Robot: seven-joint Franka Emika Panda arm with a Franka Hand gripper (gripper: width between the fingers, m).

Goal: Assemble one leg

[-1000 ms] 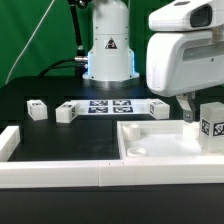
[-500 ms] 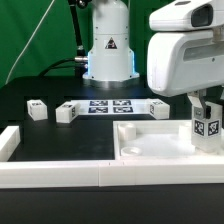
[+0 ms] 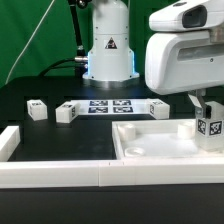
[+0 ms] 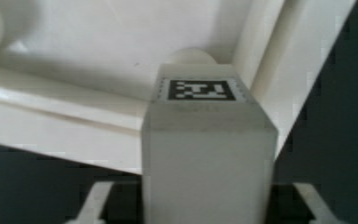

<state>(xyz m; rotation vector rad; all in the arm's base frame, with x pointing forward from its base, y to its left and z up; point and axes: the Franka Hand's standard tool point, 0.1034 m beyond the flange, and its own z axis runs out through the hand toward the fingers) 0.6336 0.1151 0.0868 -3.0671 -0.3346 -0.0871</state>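
The gripper (image 3: pixel 204 112) is clamping the upright leg (image 3: pixel 211 129) by its sides, holding it at a corner of the white tray-like piece (image 3: pixel 155 145).

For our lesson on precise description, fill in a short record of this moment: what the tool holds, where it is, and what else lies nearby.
Tool: shut on the leg
Leg: upright, tag facing the exterior camera
Leg position: at the exterior view's right end of the tray-like piece
Leg touching tray: cannot tell
Loose blocks: two on the exterior view's left of the marker board, one on its right
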